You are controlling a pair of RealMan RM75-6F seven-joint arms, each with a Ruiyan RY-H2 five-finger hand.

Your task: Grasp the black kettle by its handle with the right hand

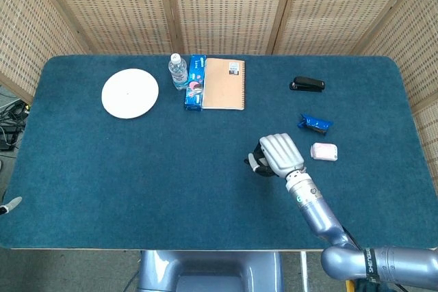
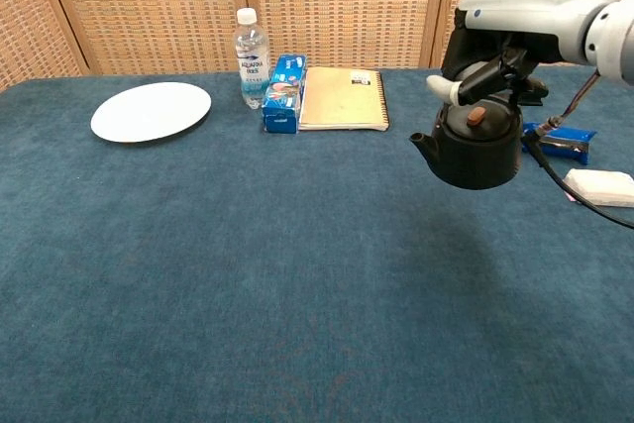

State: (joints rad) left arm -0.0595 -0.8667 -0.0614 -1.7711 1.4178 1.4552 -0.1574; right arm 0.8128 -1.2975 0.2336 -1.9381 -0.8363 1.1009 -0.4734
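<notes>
Already right hand [image 2: 495, 56] clenched round top handle of black kettle [image 2: 468, 141], kettle hanging clear of surface [image 2: 198, 274], well right of notebook [image 2: 343, 98]. Looks rigid, fairly heavy, spout-side likely to swing; keep grip centred on handle.

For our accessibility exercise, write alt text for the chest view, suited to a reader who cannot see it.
A robot hand holds a black kettle by its handle, lifted above a blue table. Farther back lie a white plate, a water bottle, a blue box and a tan notebook.
</notes>
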